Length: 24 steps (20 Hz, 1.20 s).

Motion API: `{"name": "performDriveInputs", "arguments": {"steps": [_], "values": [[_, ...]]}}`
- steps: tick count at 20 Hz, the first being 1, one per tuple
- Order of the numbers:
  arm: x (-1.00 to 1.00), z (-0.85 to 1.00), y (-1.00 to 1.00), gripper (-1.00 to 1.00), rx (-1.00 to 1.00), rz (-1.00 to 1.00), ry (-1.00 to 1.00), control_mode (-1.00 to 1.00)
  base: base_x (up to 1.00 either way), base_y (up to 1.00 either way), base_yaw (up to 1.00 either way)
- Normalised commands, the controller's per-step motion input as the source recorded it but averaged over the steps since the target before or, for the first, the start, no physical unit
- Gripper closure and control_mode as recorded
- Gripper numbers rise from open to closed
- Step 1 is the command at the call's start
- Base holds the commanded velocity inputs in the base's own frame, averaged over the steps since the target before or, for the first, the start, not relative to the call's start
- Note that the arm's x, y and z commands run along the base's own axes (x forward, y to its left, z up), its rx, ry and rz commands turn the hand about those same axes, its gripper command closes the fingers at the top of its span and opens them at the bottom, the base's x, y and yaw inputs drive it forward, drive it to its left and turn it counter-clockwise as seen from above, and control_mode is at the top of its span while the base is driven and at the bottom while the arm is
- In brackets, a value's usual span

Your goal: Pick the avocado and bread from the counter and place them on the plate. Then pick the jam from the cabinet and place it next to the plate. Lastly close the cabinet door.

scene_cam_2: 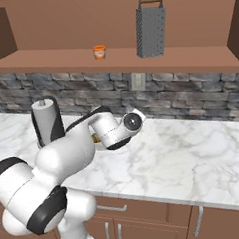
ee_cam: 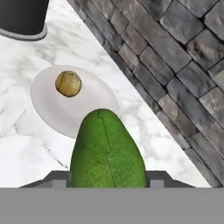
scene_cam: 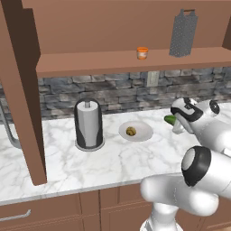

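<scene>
Far left of the left base view: cabinet door (scene_cam: pixel 20 90) swung open, edge toward the camera. Next along, paper-towel holder (scene_cam: pixel 89 125) upright on the counter (scene_cam: pixel 67 158). Right of it, the plate (scene_cam: pixel 143 131) with the bread (scene_cam: pixel 131 131) already lying on it, a little left of centre. Above, on the cabinet (scene_cam: pixel 113 27) shelf, the jam (scene_cam: pixel 142 53) and, further right, a grater (scene_cam: pixel 183 34). Right of the plate, the gripper (scene_cam: pixel 173 121) pinched on the avocado (scene_cam: pixel 170 119), carried just above the counter beside the plate's right rim, not yet over it. In the hand view: avocado (ee_cam: pixel 107 151) squeezed between the two fingertips at bottom centre, long axis running straight out from the hand, its tip pointing up the frame and overlapping the plate's (ee_cam: pixel 48 109) near rim. Plate up and left of the avocado there, bread (ee_cam: pixel 68 83) on its far left part, leaving bare dish nearer the gripper. Judged next: a short carry leftward in the left base view, onto the open right half of the plate, clear of the bread; then release. Jam and door left untouched so far.
</scene>
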Motion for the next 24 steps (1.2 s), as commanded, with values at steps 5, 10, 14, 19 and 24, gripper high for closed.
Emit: {"name": "performDriveInputs", "arguments": {"steps": [5,10,14,19,24], "values": [[0.25,0.0,0.45,1.0,0.15,0.0,0.12,-1.0,0.0,0.0,0.0],[0.17,0.0,0.23,1.0,0.19,-0.09,0.06,-1.0,0.0,0.0,0.0],[0.19,0.0,0.33,1.0,0.12,-0.23,0.15,-1.0,0.0,0.0,0.0],[0.12,-0.03,0.34,1.0,0.02,-0.27,0.1,-1.0,0.0,0.0,0.0],[0.03,-0.18,0.24,1.0,0.01,-0.2,0.01,-1.0,0.0,0.0,0.0]]}}
